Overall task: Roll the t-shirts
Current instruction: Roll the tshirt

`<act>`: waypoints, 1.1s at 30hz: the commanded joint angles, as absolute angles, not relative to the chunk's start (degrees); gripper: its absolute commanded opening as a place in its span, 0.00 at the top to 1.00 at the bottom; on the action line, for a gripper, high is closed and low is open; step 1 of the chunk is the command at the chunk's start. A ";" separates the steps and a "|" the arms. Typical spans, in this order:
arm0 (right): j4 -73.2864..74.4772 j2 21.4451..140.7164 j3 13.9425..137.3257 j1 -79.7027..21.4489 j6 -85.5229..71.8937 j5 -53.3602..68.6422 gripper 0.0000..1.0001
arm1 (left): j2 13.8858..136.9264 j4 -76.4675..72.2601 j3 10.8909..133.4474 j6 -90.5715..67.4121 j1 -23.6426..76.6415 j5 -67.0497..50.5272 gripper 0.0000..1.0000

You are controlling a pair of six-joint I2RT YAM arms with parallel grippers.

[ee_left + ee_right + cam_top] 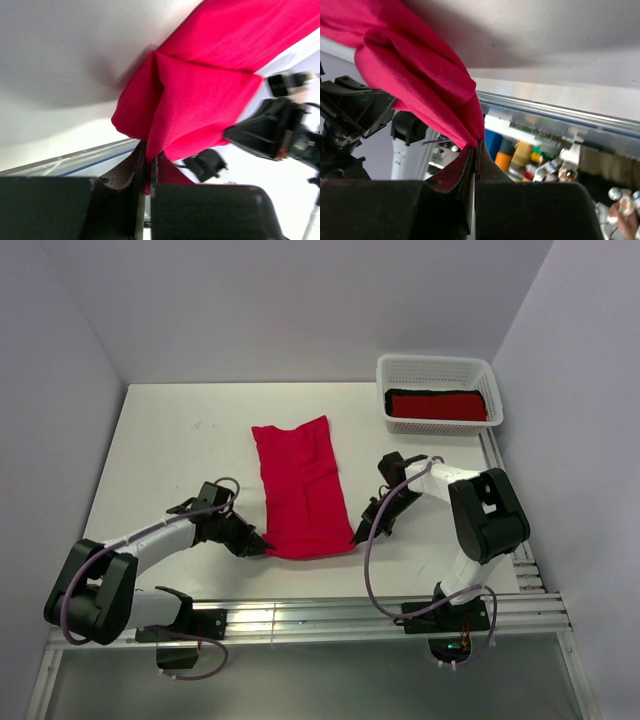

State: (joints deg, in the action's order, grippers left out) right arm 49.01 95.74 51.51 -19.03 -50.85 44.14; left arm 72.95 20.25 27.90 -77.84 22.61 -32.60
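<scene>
A red t-shirt [300,490] lies folded into a long strip down the middle of the white table. My left gripper [258,543] is shut on its near left corner, and the cloth [195,95] rises bunched from between the fingers. My right gripper [358,534] is shut on the near right corner, with the fabric [420,70] pinched at the fingertips. Both near corners are lifted slightly off the table. A second red t-shirt [437,406] lies rolled in the basket.
A white lattice basket [438,370] stands at the back right, holding the rolled red shirt on black cloth [434,393]. A metal rail [330,615] runs along the table's near edge. White walls close in at the left, back and right.
</scene>
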 commanded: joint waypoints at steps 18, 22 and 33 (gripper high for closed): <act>63.36 109.33 72.68 -12.75 -57.66 45.53 1.00 | 91.22 29.27 46.40 -73.57 12.13 -39.81 1.00; 63.02 112.58 76.28 -12.22 -58.36 44.65 1.00 | 94.73 29.45 48.07 -72.16 11.08 -40.43 1.00; 62.67 119.09 84.02 -11.87 -60.29 43.51 1.00 | 100.36 29.97 53.35 -69.44 8.18 -40.78 0.99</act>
State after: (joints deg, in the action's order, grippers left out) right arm 60.42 118.50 80.73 -13.06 -59.09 45.50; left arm 99.59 28.45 50.72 -71.77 9.63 -41.71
